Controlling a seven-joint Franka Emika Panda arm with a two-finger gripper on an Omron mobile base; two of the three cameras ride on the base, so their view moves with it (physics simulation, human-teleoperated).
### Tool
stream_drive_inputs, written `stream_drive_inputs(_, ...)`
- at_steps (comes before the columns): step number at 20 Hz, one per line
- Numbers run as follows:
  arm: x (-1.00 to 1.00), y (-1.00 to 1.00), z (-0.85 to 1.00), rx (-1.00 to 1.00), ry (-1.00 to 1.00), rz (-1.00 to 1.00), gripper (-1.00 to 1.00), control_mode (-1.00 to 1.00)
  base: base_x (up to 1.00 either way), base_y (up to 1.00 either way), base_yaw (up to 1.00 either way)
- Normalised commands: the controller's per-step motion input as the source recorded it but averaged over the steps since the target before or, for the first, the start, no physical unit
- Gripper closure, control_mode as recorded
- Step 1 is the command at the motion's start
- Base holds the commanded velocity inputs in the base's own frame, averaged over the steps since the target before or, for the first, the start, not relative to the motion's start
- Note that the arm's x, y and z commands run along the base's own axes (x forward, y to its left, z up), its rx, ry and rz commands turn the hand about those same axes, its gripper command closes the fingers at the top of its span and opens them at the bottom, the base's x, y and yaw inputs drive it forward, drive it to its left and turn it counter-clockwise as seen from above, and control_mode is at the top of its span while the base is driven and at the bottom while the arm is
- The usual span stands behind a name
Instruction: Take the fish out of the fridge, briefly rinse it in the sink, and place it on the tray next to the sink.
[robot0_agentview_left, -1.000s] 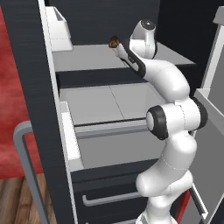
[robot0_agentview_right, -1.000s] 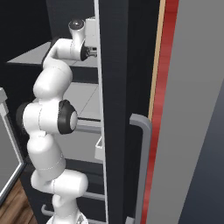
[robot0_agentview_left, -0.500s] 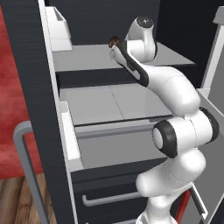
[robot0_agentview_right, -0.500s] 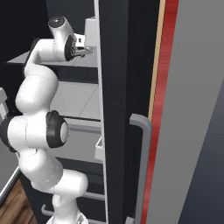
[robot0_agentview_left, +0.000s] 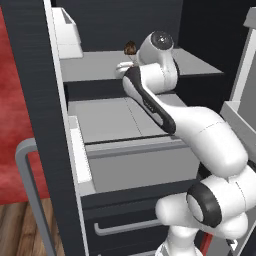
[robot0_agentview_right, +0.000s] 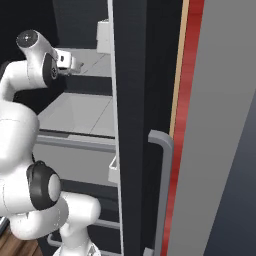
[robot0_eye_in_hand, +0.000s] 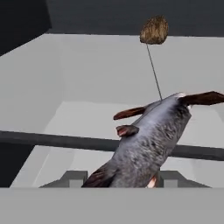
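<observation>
In the hand view the fish, dark grey with reddish fins and tail, hangs tilted right in front of the camera, above the pale fridge shelf. It lies between my fingertips, and my gripper looks shut on it. In the left base view the hand sits over the upper shelf of the open fridge, just in front of the brown round lump. That lump lies far back on the shelf.
A white door bin stands at the shelf's left. Pale drawers sit below the shelf. The grey bar handle curves at the lower left. The black fridge door edge and its handle stand close on the arm's right.
The arm has folded, its elbow swinging down and toward the base. The hand has drawn back a little from the rear of the shelf, away from the brown lump.
</observation>
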Motion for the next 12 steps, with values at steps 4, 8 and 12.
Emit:
stream_drive_inputs(4, -1.0, 0.22, 0.01, 0.3, 0.01, -0.02, 1.0, -1.0, 0.0, 0.0, 0.0)
stream_drive_inputs(8, -1.0, 0.07, -0.19, 0.34, 0.01, -0.01, 1.0, -1.0, 0.0, 0.0, 0.0)
stream_drive_inputs(12, -1.0, 0.06, -0.77, 0.22, 0.05, 0.0, 1.0, -1.0, 0.0, 0.0, 0.0)
